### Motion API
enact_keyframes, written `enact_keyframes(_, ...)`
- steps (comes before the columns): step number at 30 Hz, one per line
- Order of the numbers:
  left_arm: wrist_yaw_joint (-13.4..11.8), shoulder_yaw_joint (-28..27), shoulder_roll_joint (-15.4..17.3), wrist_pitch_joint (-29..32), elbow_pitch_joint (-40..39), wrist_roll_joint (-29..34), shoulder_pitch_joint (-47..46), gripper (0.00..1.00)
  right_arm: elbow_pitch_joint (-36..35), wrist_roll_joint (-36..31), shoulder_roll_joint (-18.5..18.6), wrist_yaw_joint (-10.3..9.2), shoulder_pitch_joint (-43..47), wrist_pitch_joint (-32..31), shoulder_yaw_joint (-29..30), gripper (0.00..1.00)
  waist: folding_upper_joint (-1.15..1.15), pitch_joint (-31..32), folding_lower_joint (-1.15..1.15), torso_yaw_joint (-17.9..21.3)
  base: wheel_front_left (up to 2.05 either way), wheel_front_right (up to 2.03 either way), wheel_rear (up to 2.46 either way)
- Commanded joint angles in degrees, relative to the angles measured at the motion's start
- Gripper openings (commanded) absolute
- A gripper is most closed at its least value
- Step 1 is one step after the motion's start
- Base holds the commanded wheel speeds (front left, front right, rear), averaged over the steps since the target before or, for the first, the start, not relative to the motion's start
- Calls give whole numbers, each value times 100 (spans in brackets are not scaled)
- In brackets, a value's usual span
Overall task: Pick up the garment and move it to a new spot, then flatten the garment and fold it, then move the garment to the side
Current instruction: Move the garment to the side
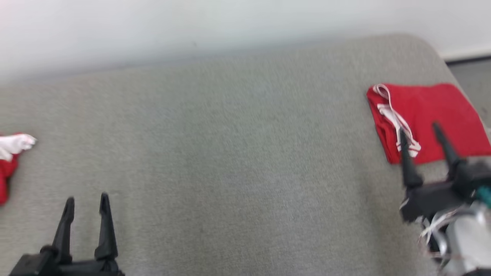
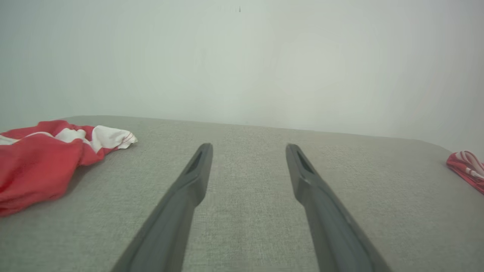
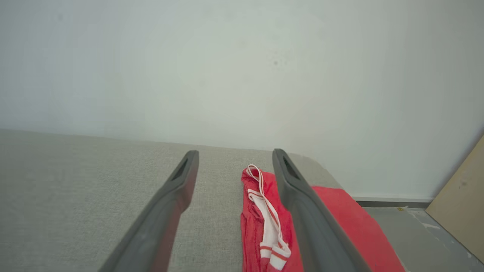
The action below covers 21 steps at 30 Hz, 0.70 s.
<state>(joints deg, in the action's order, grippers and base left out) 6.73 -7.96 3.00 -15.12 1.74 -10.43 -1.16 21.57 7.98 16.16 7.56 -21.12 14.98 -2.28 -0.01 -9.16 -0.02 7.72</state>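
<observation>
Right claw (image 1: 418, 128), fingers apart, hangs over the folded red garment (image 1: 441, 107) on the grey worktop (image 1: 230, 153). Left claw (image 1: 87, 197) gapes too.

The grey padded surface (image 1: 238, 161) lies open across the middle of the frame, a wide lane from the lower edge up to the wall (image 1: 191, 23) at top. Obstacles sit at the sides: the folded red garment (image 1: 429, 103) at right, a crumpled red-and-white cloth (image 1: 7, 165) at the left edge
</observation>
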Motion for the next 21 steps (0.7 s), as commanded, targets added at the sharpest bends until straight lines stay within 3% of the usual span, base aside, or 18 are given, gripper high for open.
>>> enact_keyframes(1,-17,-37,-12,-1,43,-33,122,100,-111,72,-74,-16,196,25,-8,100,1,515,2,-287,0,0,0)
enact_keyframes(13,-264,-6,-12,-1,429,-179,639,100,-384,379,-730,-16,1246,25,-394,100,1,1070,2,-312,0,0,0)
enact_keyframes(21,-280,116,-11,-1,635,-176,585,100,-61,424,-793,-16,1416,26,-333,100,1,1154,2,-386,0,0,0)
